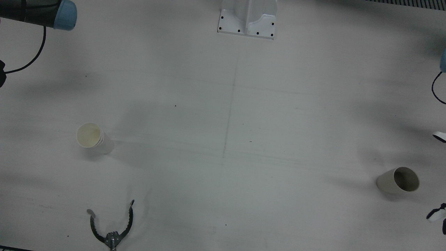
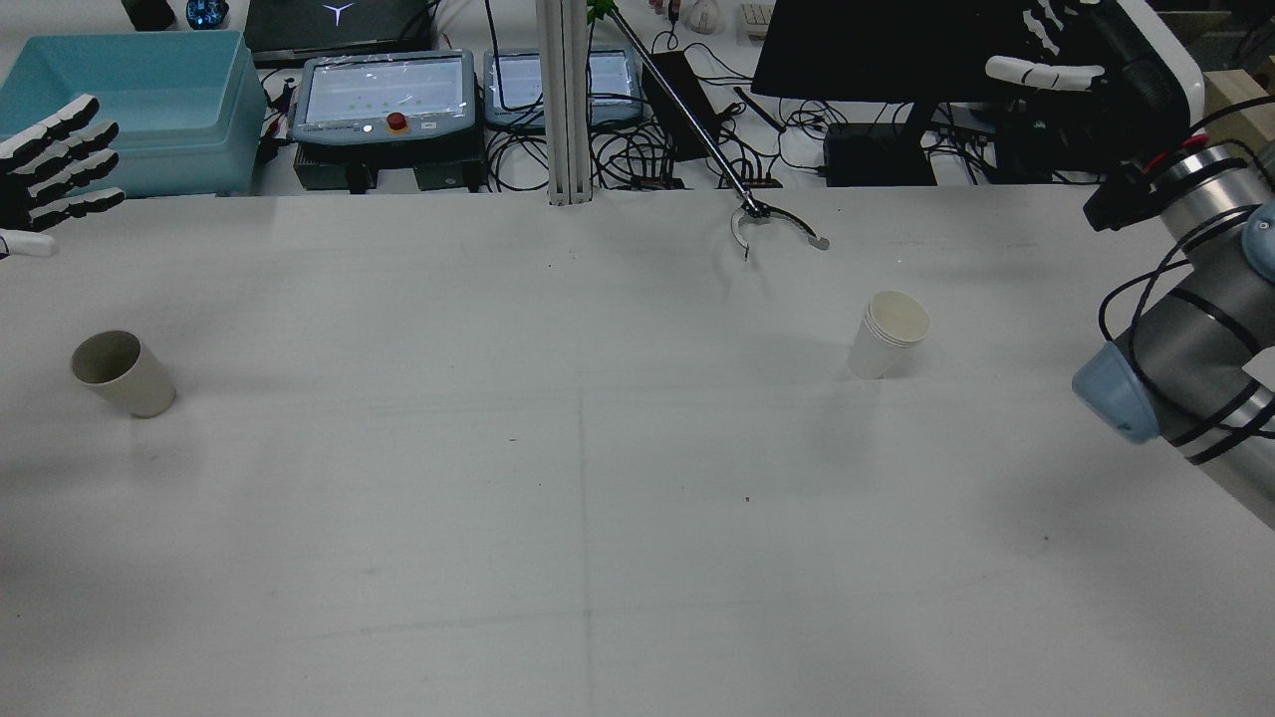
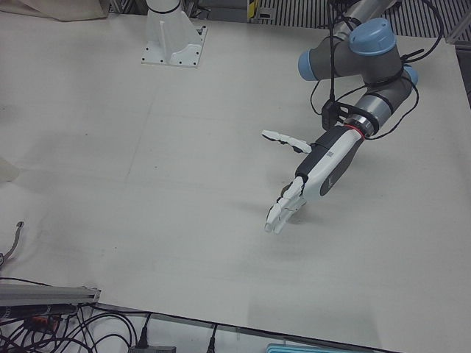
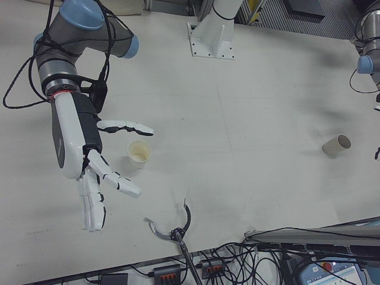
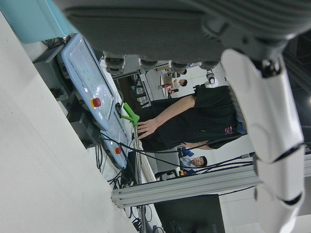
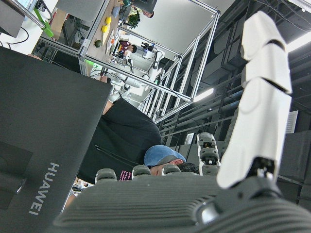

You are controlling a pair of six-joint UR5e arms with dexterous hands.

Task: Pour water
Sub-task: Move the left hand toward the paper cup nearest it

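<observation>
A stack of white paper cups (image 2: 887, 334) stands upright toward the table's (image 2: 598, 498) right half; a grey-beige cup (image 2: 122, 372) stands near its left edge. Both hands, left (image 3: 313, 176) and right (image 4: 80, 151), hover empty, fingers spread. A metal grabber claw (image 1: 111, 226) lies by the far edge.

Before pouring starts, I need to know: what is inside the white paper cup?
The white paper cup shows a bare, yellowish inner wall and bottom in the front view; no water is visible. The right-front view agrees. A thin clear film could not be ruled out.
</observation>
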